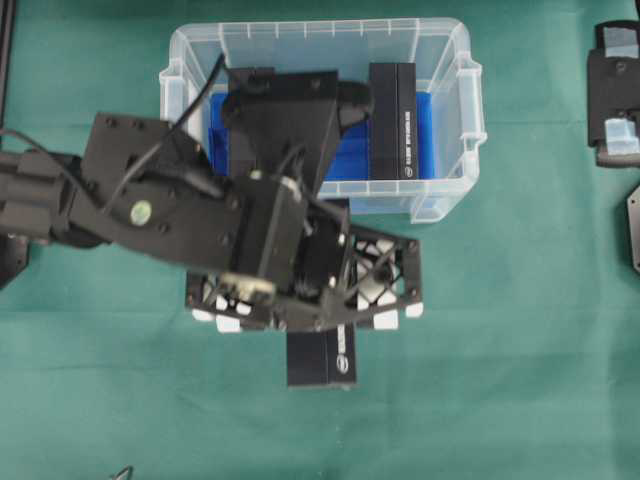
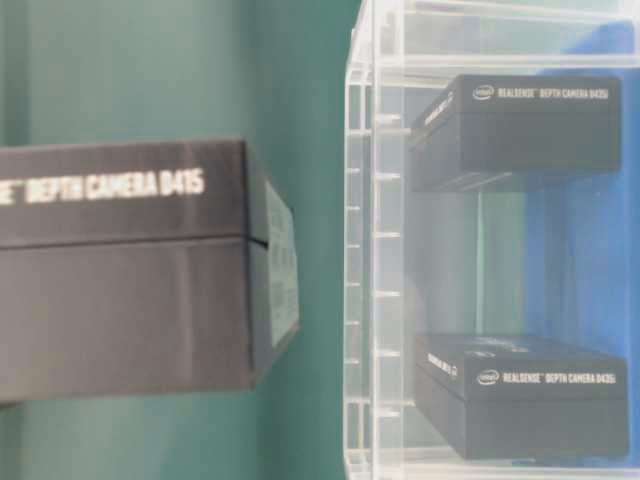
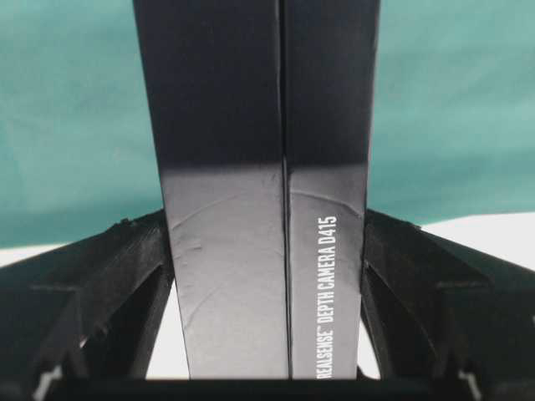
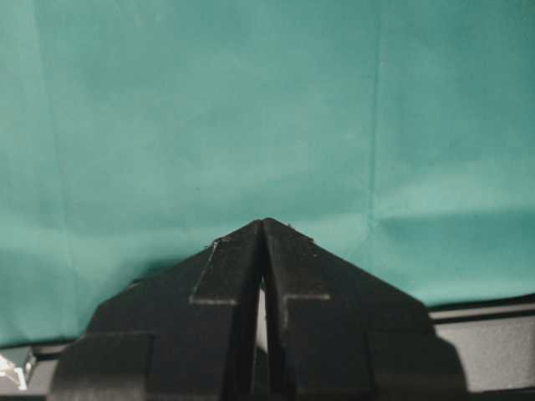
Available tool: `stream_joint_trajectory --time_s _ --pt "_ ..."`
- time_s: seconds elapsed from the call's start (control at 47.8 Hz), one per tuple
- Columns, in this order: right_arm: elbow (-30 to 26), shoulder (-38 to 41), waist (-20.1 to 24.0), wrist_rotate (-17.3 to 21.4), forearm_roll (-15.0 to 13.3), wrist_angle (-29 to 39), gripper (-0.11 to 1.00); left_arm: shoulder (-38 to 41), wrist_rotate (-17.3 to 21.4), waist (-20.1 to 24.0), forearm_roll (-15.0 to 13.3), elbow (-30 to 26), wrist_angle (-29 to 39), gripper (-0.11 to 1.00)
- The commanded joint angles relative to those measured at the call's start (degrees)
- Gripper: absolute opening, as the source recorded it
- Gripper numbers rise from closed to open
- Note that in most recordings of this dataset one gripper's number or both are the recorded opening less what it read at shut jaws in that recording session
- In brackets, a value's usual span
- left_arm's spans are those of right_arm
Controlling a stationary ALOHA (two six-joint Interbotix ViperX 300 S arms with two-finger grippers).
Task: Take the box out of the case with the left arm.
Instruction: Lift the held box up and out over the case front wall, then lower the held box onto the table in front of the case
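A black box printed "Depth Camera D415" is held up outside the case, a clear tub lined in blue, above the green cloth just in front of its near wall. My left gripper is shut on this box. In the left wrist view the box runs away from the camera, and the black fingers press against both of its long sides. From table level the box stands apart from the case wall. My right gripper is shut with nothing in it, over bare cloth.
Two more black boxes remain inside the case; one shows at its right side, while my left arm covers the left half. The right arm rests at the far right edge.
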Motion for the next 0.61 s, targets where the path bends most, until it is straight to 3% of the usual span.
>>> stream_joint_trajectory --time_s 0.0,0.586 --pt "-1.58 0.09 0.09 -0.09 -0.18 -0.18 0.03 -3.08 -0.18 0.00 0.18 -1.32 0.09 0.62" --pt "-1.49 0.09 0.09 0.00 -0.18 -0.18 0.03 -3.69 -0.26 0.00 0.79 2.99 -0.62 0.62"
